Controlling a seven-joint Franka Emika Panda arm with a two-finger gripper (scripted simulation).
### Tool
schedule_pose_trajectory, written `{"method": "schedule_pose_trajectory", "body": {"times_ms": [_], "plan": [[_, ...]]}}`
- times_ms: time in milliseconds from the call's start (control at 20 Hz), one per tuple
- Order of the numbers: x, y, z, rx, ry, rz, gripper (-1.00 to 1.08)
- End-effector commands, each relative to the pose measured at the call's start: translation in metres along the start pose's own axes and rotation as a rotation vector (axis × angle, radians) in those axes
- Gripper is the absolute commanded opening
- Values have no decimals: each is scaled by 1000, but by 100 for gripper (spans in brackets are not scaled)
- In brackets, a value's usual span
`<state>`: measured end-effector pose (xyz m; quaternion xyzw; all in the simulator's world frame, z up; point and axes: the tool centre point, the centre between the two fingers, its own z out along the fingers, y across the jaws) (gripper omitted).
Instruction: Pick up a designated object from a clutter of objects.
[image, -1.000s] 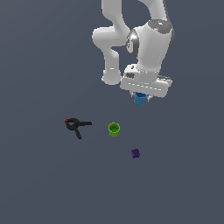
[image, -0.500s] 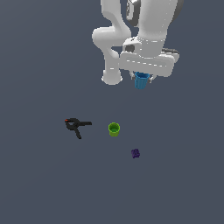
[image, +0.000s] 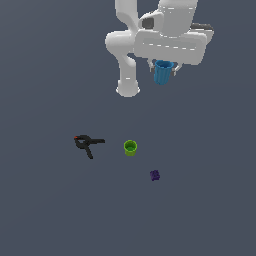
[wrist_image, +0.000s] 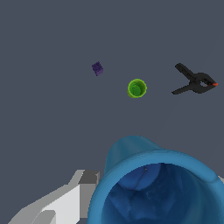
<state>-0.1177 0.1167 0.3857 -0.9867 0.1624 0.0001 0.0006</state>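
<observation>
Blue cup (image: 163, 72) is up in the air, clamped between the gripper (image: 163, 70) jaws, well above the floor (image: 50, 210). Cup hangs roughly upright, rim up, open mouth at the lower right of the wrist view. Rest of the clutter on the floor: lime-green cup (image: 130, 147) in the middle, black spring clamp (image: 88, 143) on the exterior view's left of it, purple block (image: 155, 175) near its other side.

A glossy white arm (image: 131, 47) of rounded, tube-like segments, dark grey at one joint, ends in a boxy white gripper (image: 163, 69) with pale grey fingers (wrist_image: 65, 199).
</observation>
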Motion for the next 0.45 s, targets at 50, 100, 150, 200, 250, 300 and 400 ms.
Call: {"method": "schedule_pose_trajectory", "body": {"times_ms": [50,100,150,200,250,300,400], "plan": [[-1,2,-16,-1,0,0,-100],[-1,3,-19,-1,0,0,-100],[-1,3,-21,-1,0,0,-100],[-1,3,-23,-1,0,0,-100],[0,3,-25,-1,0,0,-100],[0,3,-26,-1,0,0,-100],[0,3,-27,-1,0,0,-100]]}}
